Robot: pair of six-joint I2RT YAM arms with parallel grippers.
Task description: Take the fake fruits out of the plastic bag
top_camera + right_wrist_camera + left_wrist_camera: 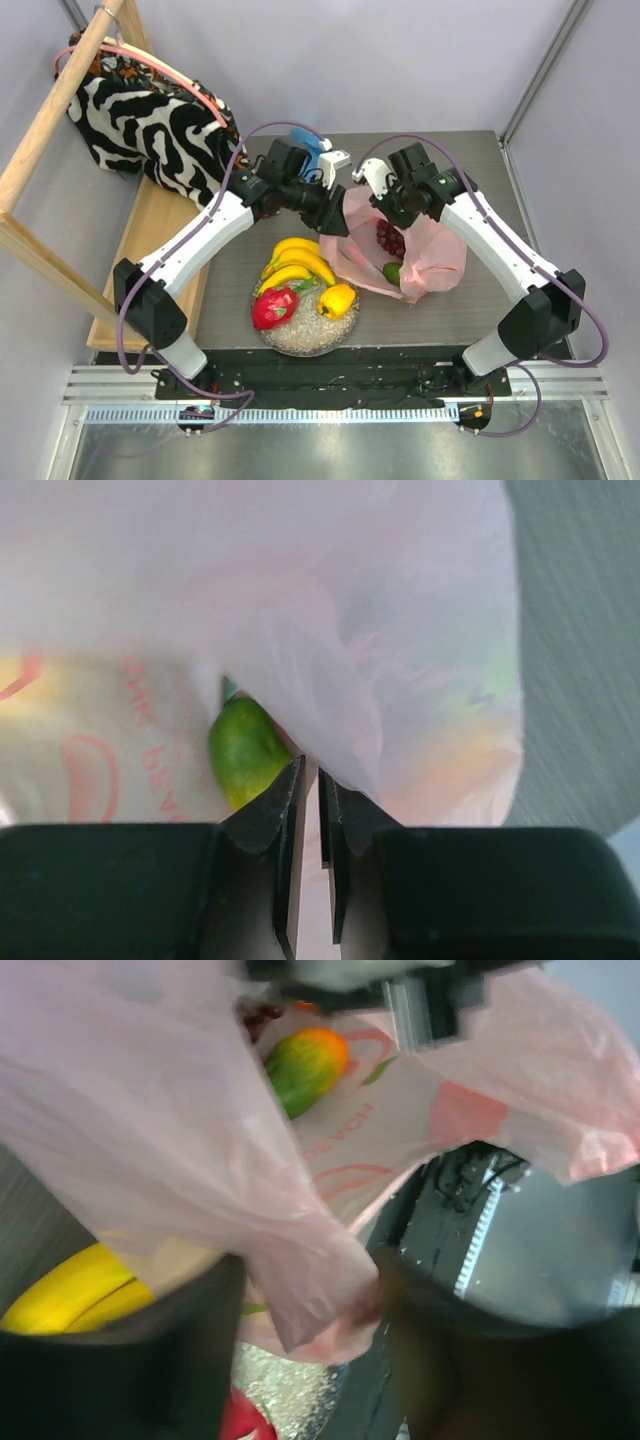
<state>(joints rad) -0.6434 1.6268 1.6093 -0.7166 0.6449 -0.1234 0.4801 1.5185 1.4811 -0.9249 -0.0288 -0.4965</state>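
The right tool [308, 772], nearly closed, is at the bag [400, 630]. The left tool [310, 1305] straddles a fold, grip unclear. Pulling the rims apart should expose the mango [305, 1065].

The top external view looks down from above and behind the arm bases, far enough back to take in the whole surface [228, 322] with the pink plastic bag [440, 255] near its middle. The left wrist view sits right against the bag, the left gripper [310, 1350] a dark blur along its lower edge, and faces across the bag toward the surface's near edge, while the right wrist view looks out over the right gripper [308, 780] with the bag's film filling most of the frame; all three views share the bag
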